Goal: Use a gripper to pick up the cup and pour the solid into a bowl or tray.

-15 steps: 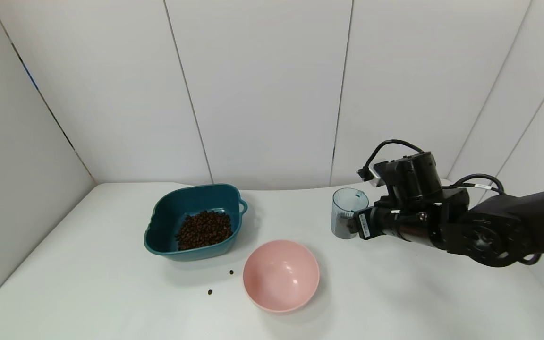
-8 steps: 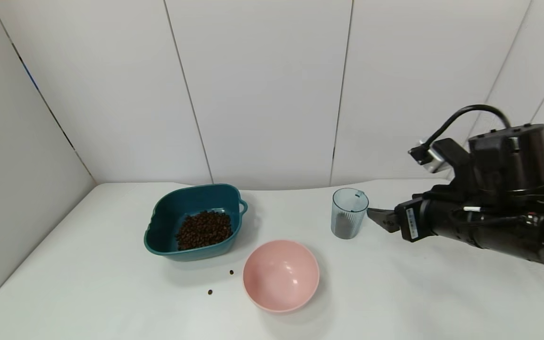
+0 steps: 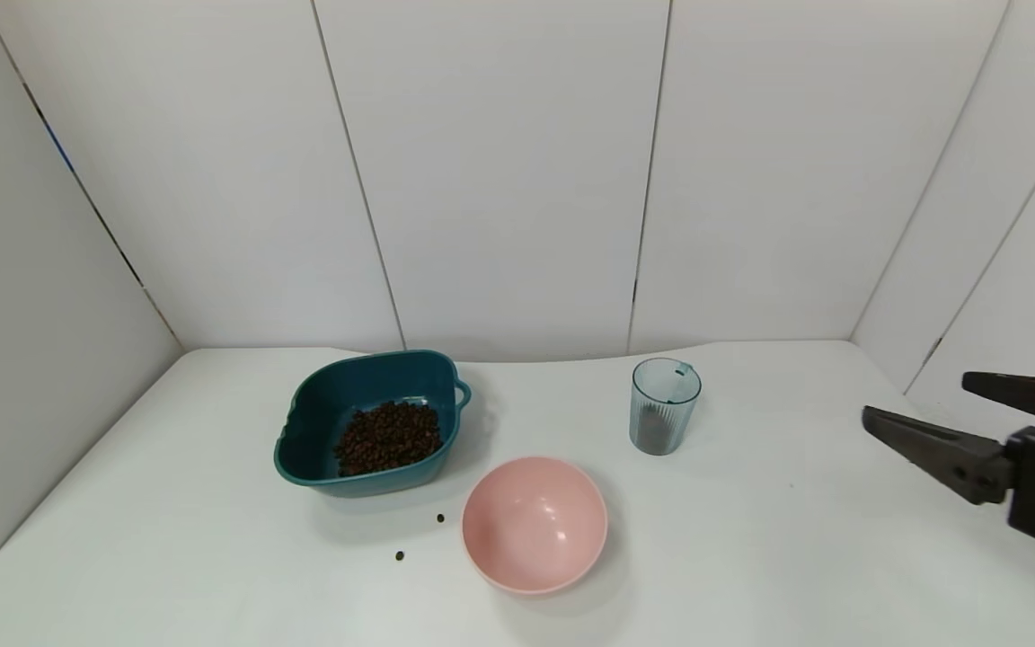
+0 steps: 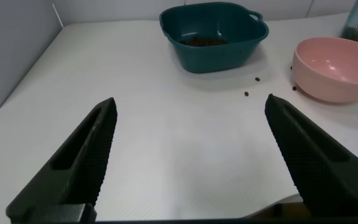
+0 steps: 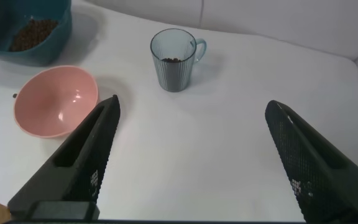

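The ribbed blue-grey cup (image 3: pixel 665 406) stands upright on the white table, with a few dark pellets (image 3: pixel 657 436) at its bottom. It also shows in the right wrist view (image 5: pixel 174 60). The dark teal basin (image 3: pixel 320 404) sits to its left and holds a heap of brown pellets (image 3: pixel 389 437). My right gripper (image 3: pixel 917 397) is open and empty at the table's right edge, well apart from the cup, with its fingers pointing toward it (image 5: pixel 193 104). My left gripper (image 4: pixel 191 99) is open and empty over the table's near left part, facing the basin (image 4: pixel 216 43).
A round pink bowl (image 3: pixel 535 524) stands empty in front of the cup and basin. Two loose pellets (image 3: pixel 440 518) lie on the table near it. White wall panels close the back and sides.
My right gripper has drawn back from beside the cup to the far right. The cup stays upright where it was.
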